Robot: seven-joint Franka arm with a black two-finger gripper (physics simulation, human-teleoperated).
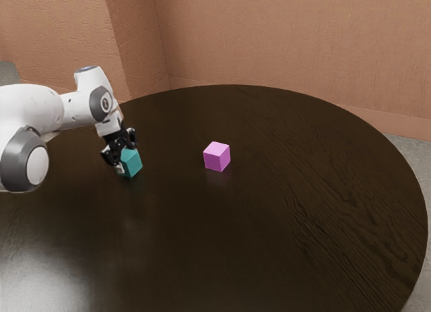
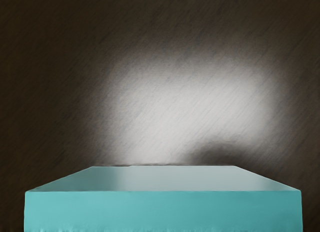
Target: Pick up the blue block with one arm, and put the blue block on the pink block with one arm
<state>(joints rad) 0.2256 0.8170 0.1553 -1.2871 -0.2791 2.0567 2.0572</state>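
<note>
Blue block [image 2: 162,207] sits right under the hand, its top face level in the wrist view. In the exterior view the gripper [image 1: 121,153] pinches it from two sides, near the round table's [image 1: 303,217] edge at the exterior view's left. Whether it is clear of the wood I cannot tell. The pink block [image 1: 217,156] stands well apart, toward the table's middle. A good lift goes straight up, higher than the pink block's top, then across, keeping the faces square for lowering.
</note>
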